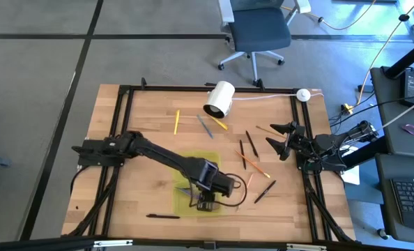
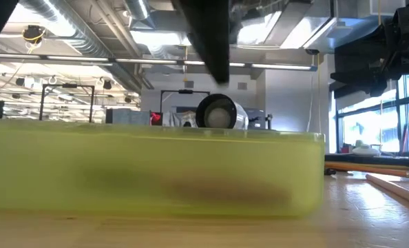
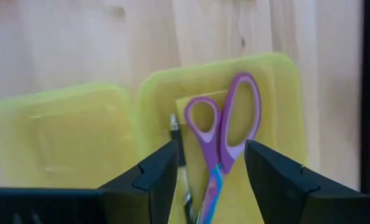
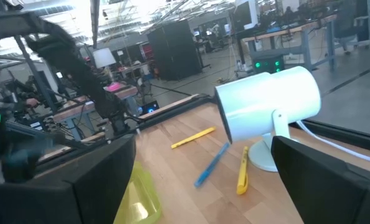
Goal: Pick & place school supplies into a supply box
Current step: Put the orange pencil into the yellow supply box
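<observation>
Now: scissors lie in the box, pens wait

Left gripper (image 3: pixel 210 177) hangs jaws apart over the supply box (image 3: pixel 278 93) at six o'clock; purple scissors (image 3: pixel 225 134) lie loose inside. Right gripper (image 1: pixel 285 139) gapes empty at three. Pens (image 1: pixel 249 150) look light, stiff, slippery: pinch mid-shaft.

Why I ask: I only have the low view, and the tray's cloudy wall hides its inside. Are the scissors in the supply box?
Observer: Yes. The left wrist view shows the purple-handled scissors lying flat inside the supply box.
Operator: Is the left gripper holding them?
Observer: No. The left gripper is open over them, with a finger clear on each side.
Operator: Anything left outside?
Observer: Plenty. From above, a yellow pencil and a black pen lie on the table, among others. The right gripper waits open at the right edge.
</observation>
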`<state>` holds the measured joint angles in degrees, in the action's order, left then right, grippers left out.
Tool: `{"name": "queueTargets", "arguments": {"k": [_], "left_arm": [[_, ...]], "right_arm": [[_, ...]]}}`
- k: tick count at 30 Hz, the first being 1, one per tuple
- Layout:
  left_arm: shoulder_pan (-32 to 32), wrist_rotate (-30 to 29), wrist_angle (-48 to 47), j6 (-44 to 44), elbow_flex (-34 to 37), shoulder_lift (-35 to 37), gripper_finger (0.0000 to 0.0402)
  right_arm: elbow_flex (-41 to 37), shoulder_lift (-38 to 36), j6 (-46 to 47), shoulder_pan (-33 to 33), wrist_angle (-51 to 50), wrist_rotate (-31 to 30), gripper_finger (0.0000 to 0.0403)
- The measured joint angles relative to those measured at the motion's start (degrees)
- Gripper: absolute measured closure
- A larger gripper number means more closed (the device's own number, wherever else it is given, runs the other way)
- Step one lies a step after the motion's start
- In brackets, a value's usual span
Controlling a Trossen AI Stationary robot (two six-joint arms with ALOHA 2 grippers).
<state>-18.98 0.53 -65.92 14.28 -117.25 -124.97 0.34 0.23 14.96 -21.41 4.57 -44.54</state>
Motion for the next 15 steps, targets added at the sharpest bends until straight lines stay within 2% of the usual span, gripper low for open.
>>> {"name": "queueTargets", "arguments": {"k": [6, 12, 15], "left_arm": [[0.02, -1.06, -5.22, -0.04, -0.02, 8.67, 0.0227], [-1.3, -1.19, -5.25, 5.31, -0.02, 16.04, 0.0226], [-2.21, -1.2, -5.01, 6.36, -0.04, 17.81, 0.0228]], "right_arm": [[0.0, 0.0, 2.34, 0.0, 0.17, 1.6, 0.0027], [0.0, 0.04, 11.73, 0.02, 0.35, 2.52, 0.0027], [0.01, 0.15, 10.33, 0.0, 1.04, 5.35, 0.0027]]}}
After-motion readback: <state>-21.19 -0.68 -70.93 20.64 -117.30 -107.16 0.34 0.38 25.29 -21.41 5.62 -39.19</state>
